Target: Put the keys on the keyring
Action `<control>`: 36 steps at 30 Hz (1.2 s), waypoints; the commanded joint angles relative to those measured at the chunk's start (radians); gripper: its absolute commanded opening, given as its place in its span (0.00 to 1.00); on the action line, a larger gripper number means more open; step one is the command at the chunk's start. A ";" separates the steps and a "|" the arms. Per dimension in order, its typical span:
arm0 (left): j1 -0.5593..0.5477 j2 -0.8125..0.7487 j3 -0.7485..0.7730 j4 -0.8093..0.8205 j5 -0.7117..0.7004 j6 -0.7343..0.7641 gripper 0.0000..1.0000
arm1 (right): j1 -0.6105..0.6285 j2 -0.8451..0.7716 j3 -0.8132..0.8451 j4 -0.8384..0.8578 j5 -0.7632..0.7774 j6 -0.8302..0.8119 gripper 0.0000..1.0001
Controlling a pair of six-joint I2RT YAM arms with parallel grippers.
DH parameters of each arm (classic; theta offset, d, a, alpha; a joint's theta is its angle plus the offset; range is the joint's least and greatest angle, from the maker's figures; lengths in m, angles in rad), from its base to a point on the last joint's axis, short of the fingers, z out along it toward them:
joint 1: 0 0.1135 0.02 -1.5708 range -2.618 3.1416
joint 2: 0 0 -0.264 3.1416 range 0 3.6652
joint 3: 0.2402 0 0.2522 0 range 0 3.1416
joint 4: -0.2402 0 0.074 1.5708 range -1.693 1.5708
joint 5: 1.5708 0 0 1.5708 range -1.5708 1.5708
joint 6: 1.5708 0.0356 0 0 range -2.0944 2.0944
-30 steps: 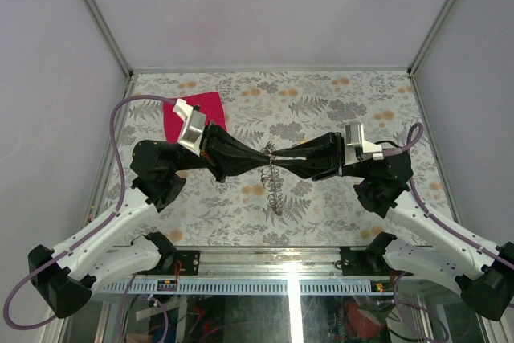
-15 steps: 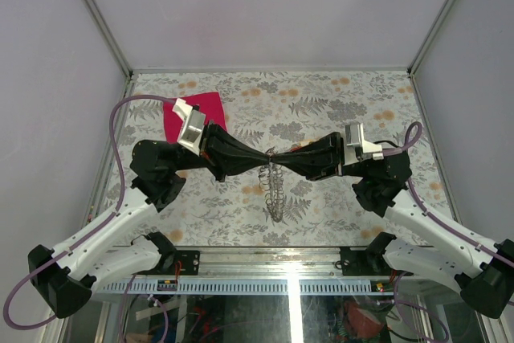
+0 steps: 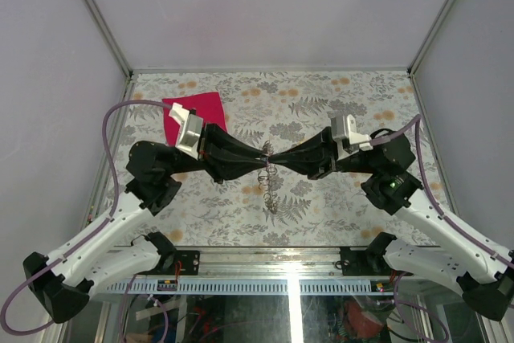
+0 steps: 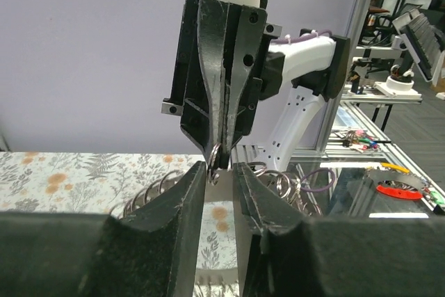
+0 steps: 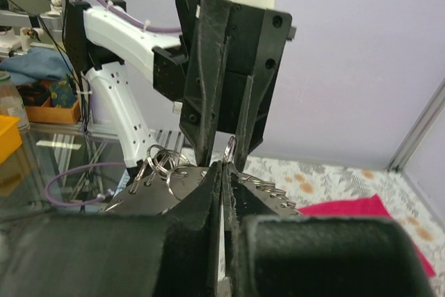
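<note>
Both grippers meet tip to tip above the middle of the table. My right gripper (image 3: 274, 153) (image 5: 222, 165) is shut on the keyring (image 5: 230, 149) (image 4: 214, 157), a thin silvery loop that sticks up out of its tips. In the left wrist view my left gripper (image 3: 263, 153) (image 4: 220, 169) stands open, its fingers (image 4: 184, 199) a narrow gap apart on either side of that loop. A grey metal plate (image 5: 139, 199) strung with several more silvery rings (image 5: 161, 158) (image 3: 271, 188) hangs below the grippers. I cannot make out the keys in any view.
A pink-red cloth (image 3: 210, 108) (image 5: 348, 208) lies at the back left of the fern-and-flower printed tabletop (image 3: 337, 198). Grey walls close in the left, right and back sides. The metal frame rail (image 3: 289, 259) runs along the near edge.
My left gripper's jaws have parted after being shut. My right gripper has closed fully on the keyring, and its wrist has shifted a little back and left.
</note>
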 commanded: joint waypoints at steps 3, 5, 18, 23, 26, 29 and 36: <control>-0.003 -0.050 0.051 -0.190 -0.033 0.149 0.25 | 0.012 -0.022 0.177 -0.440 0.036 -0.183 0.00; -0.003 -0.059 0.065 -0.241 -0.041 0.182 0.26 | 0.011 -0.014 0.223 -0.542 0.047 -0.219 0.00; -0.002 -0.097 0.114 -0.452 -0.084 0.312 0.28 | 0.012 0.023 0.400 -0.845 0.067 -0.305 0.00; -0.002 -0.093 0.113 -0.442 -0.081 0.302 0.28 | 0.011 0.024 0.401 -0.830 0.066 -0.301 0.00; -0.003 -0.091 0.106 -0.386 -0.072 0.273 0.28 | 0.012 0.005 0.353 -0.727 0.052 -0.262 0.00; -0.002 -0.091 0.093 -0.310 -0.066 0.224 0.28 | 0.011 -0.020 0.280 -0.571 0.038 -0.199 0.00; -0.003 -0.105 0.063 -0.138 -0.079 0.121 0.28 | 0.012 -0.050 0.163 -0.251 0.057 -0.063 0.00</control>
